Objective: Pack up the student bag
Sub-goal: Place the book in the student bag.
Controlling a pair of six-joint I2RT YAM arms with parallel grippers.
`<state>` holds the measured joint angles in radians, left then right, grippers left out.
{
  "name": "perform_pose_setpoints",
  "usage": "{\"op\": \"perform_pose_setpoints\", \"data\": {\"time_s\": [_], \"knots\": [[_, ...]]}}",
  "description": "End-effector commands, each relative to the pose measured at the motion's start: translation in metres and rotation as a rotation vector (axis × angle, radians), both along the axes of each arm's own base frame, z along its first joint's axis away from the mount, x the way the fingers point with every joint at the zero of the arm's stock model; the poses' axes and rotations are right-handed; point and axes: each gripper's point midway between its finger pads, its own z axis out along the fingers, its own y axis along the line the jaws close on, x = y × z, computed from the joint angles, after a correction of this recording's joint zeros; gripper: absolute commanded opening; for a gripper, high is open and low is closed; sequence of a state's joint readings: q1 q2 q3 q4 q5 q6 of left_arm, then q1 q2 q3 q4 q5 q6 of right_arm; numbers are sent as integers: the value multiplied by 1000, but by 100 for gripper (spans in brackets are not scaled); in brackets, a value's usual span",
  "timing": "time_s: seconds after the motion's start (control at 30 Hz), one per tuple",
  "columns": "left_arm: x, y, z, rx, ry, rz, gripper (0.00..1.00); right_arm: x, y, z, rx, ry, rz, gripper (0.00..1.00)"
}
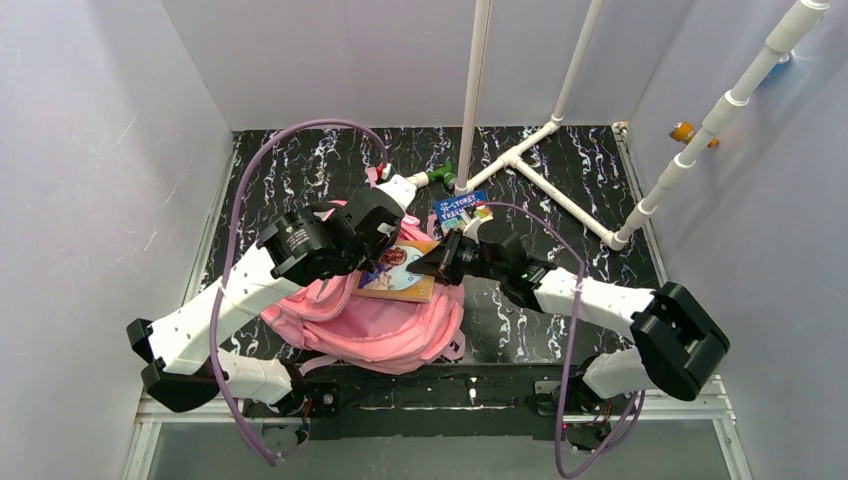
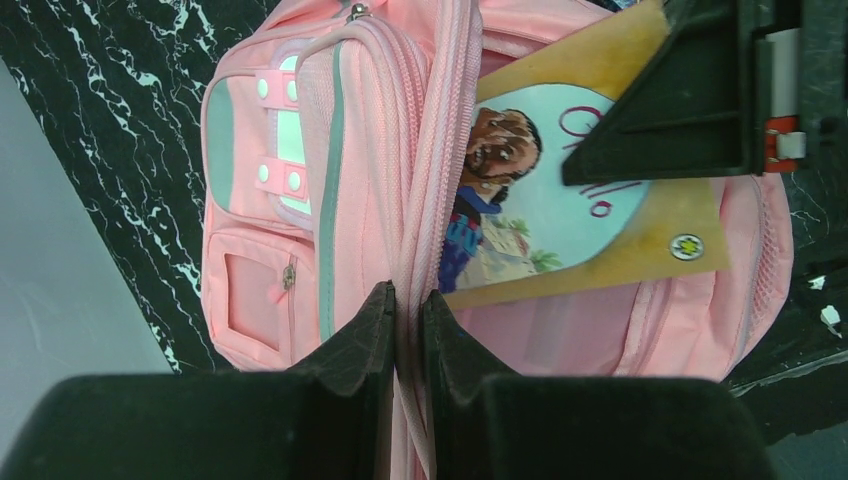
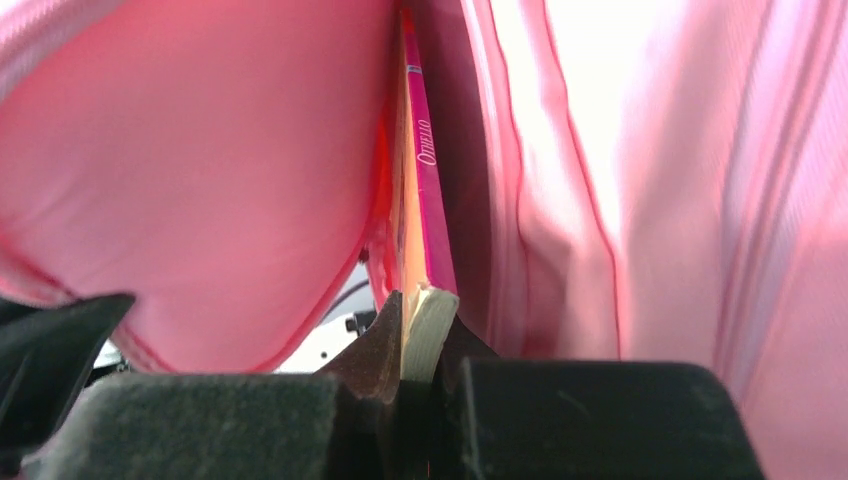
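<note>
Two grippers are engaged, one on a soft thing and one on a stiff thing. The student bag point(image 1: 390, 335) is judged light and limp. Its thin fabric sags, folds and falls shut over its own mouth unless it is held apart, and nothing stiff is seen in its walls. A hold is best taken on the doubled, stitched zip edge point(image 2: 432, 150) of the main opening, where the cloth is thickest and least likely to slip out of a pinch; the loose panels would merely bunch up.

That edge is where the left gripper point(image 2: 408, 300) is placed, its jaws pressed together on the pink rim so that the mouth is held up. The right gripper point(image 3: 425, 318) is pinched on the corner of a thin book point(image 2: 590, 230), which is lodged part way into the opening. In the right wrist view the book's pink spine is seen between two walls of fabric. The book is stiff and smooth, and it is expected to slide in readily provided the rim is not let slack.

The bag is laid flat on the black marbled table point(image 1: 300, 170), just beyond the arm bases and nearer the left one. It is pink throughout, with a lighter front pocket point(image 2: 250, 300), a grey strip point(image 2: 219, 140) and a pale panel crossed by two pink tabs. A blue book point(image 1: 460, 211) is seen on the table just beyond the bag.
</note>
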<state>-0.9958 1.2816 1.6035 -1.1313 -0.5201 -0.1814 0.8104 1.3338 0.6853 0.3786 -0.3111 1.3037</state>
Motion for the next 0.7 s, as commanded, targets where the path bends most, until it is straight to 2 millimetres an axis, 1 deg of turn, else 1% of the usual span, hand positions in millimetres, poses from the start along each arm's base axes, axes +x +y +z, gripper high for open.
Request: {"op": "perform_pose_setpoints", "data": {"time_s": [0.0,0.17,0.27,0.43,0.57,0.67], "knots": [[11,-2,38,-82,-113,10,0,34,23,47,132,-114,-130,1],[15,-9,44,-100,-114,7,0,35,34,40,106,-104,-234,1],[16,-15,47,-128,-115,3,0,33,39,31,69,-90,-305,1],[17,-23,40,-138,-98,1,0,29,55,25,81,-91,-362,1],[17,-24,35,-142,-88,2,0,29,67,17,51,-111,-358,5],[17,-25,32,-144,-82,5,0,24,73,5,-2,-128,-331,13]]}}
